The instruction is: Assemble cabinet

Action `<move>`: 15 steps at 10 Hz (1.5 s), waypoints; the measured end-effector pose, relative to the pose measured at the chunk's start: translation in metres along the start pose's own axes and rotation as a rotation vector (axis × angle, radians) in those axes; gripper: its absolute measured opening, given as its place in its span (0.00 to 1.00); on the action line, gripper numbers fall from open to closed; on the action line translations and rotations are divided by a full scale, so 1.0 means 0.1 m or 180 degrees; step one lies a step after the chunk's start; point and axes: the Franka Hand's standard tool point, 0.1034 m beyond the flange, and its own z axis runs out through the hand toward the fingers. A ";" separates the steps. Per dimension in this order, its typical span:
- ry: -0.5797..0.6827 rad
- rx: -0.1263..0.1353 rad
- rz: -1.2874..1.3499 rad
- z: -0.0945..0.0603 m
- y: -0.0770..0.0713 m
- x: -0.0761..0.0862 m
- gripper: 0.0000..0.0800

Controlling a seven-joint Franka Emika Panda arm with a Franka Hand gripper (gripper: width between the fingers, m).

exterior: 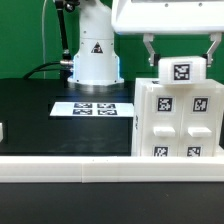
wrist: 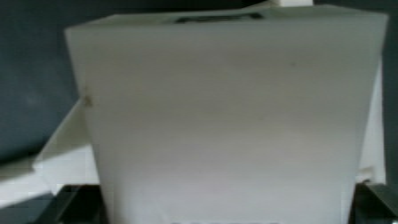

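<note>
Nearest the exterior camera, a long white border rail [exterior: 100,162] runs across the foreground, edging the black table [exterior: 40,110]. Behind it, toward the exterior view's right, the cabinet [exterior: 176,108] stands upright on the table as a large white box; square black-and-white tags mark its top block and the small drawer-like blocks on the face turned to the camera. Directly above it, the arm's white wrist housing [exterior: 165,17] enters from the top edge, with the gripper [exterior: 180,45] pointing straight down. Its two dark fingers [exterior: 149,50] are spread wide and flank the cabinet's upper block, one at each side; they are gripping it. In the wrist view the upper block fills most of the picture as a plain white surface. Farther back lie the marker board [exterior: 92,108], flat on the table, and the white robot base [exterior: 95,55].
</note>
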 end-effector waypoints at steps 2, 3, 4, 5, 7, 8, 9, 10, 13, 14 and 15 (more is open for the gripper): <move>0.0013 0.0116 0.0697 0.01 0.00 0.01 0.71; 0.0006 0.0124 0.1029 0.01 -0.01 0.01 0.71; -0.0012 0.0150 0.1373 0.02 -0.02 0.01 0.71; -0.0032 0.0176 0.1663 0.02 -0.03 0.01 0.71; -0.0044 0.0195 0.2241 0.02 -0.05 0.02 0.71; -0.0087 0.0222 0.2500 0.02 -0.05 0.02 0.71; -0.0131 0.0248 0.2638 0.02 -0.04 0.03 0.71; -0.0171 0.0273 0.2768 0.02 -0.03 0.03 0.71; -0.0228 0.0307 0.2982 0.02 -0.07 0.00 0.93; -0.0222 0.0320 0.2923 0.00 -0.08 0.01 0.93; -0.0212 0.0351 0.2863 -0.06 -0.10 0.02 0.99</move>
